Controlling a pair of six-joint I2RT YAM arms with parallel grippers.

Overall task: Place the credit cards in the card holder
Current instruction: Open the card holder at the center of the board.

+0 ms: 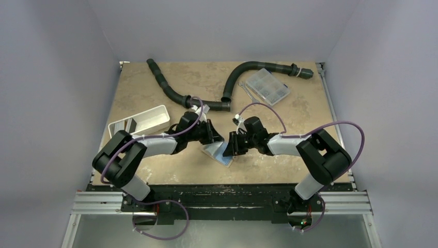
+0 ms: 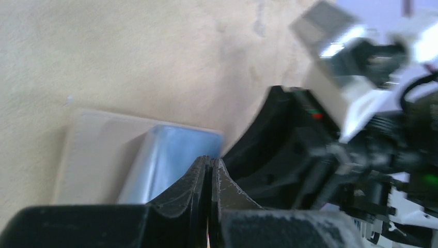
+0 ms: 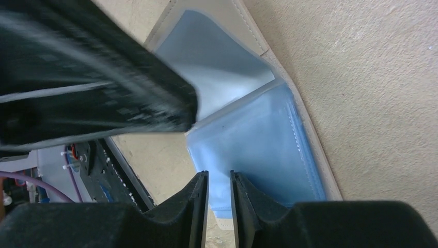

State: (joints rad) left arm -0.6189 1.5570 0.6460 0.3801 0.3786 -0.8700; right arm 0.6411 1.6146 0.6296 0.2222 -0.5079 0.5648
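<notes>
While left gripper (image 2: 210,163) pinches shut and right gripper (image 3: 219,179) hangs narrowly parted over the card holder (image 3: 258,135), a tug could fold it.

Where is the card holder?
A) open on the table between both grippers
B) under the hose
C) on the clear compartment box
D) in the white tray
A: the card holder lies unfolded on the table between the left gripper and the right gripper, blue sleeves showing.
</notes>
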